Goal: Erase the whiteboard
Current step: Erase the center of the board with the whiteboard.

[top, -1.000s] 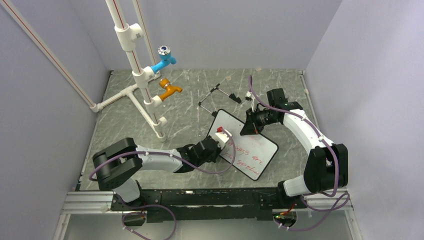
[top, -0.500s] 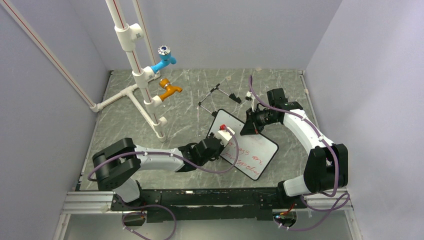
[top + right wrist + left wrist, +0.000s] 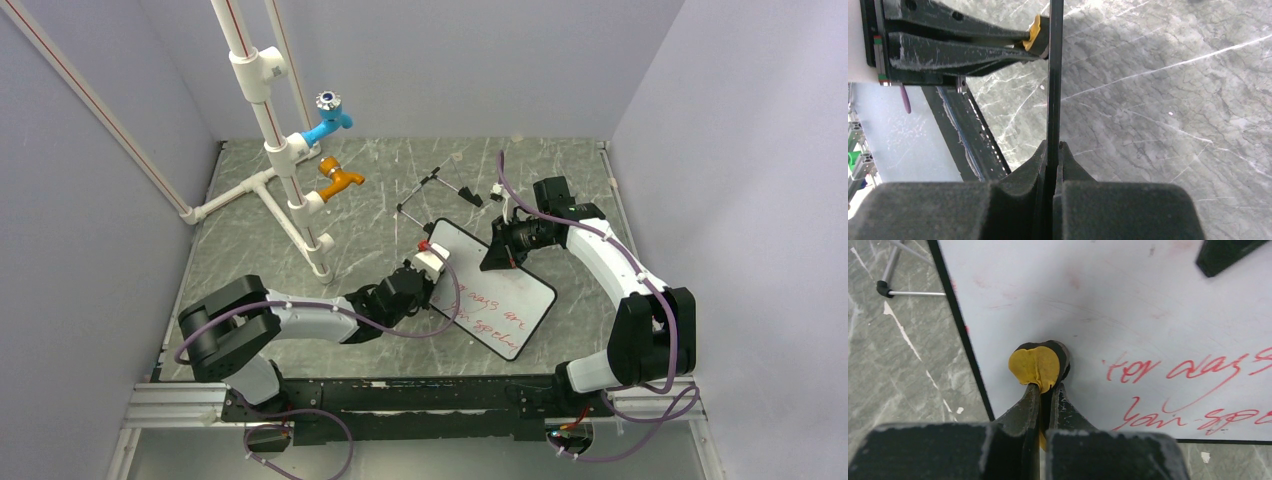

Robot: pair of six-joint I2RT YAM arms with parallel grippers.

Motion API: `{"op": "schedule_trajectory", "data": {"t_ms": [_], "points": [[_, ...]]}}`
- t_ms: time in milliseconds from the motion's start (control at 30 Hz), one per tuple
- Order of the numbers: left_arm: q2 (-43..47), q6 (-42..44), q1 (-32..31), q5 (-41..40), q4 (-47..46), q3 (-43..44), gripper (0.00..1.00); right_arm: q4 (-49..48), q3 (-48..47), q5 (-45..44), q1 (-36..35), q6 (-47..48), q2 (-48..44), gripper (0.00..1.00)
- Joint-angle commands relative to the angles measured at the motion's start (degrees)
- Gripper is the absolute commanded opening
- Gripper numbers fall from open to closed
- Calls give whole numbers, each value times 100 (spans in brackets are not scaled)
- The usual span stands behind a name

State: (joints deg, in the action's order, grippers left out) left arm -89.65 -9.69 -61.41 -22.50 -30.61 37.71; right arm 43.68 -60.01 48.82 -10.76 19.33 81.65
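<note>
At the middle of the desk (image 3: 370,210), the whiteboard (image 3: 500,300) lies with its long axis running far-left to near-right, its far edge pinched between the closed fingers of the right gripper (image 3: 500,250). The left gripper (image 3: 1045,390), clamped tight on the yellow-black eraser (image 3: 1035,365), presses it to the blank, faintly smudged end by the left frame. The red writing (image 3: 1188,372), partly legible as "days" and "you spe", lies rightward of the eraser along that axis, so the sweep likely falls to the left arm.

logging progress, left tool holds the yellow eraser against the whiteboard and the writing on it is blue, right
Not quite: the writing is red, not blue, as the left wrist view shows. The left tool does hold the yellow eraser against the whiteboard.
</note>
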Motion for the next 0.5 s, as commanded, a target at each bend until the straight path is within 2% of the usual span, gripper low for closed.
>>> {"op": "schedule_trajectory", "data": {"t_ms": [0, 200, 333, 467], "points": [[-235, -80, -448, 299, -514, 55, 0, -119, 69, 242, -207, 825, 89, 0], [-386, -172, -697, 218, -840, 62, 0, -109, 71, 260, -207, 838, 101, 0], [-369, -71, -719, 113, -603, 252, 0, -105, 68, 260, -200, 836, 96, 0], [-410, -55, -715, -738, -5, 422, 0, -105, 67, 262, -207, 842, 79, 0]]}}
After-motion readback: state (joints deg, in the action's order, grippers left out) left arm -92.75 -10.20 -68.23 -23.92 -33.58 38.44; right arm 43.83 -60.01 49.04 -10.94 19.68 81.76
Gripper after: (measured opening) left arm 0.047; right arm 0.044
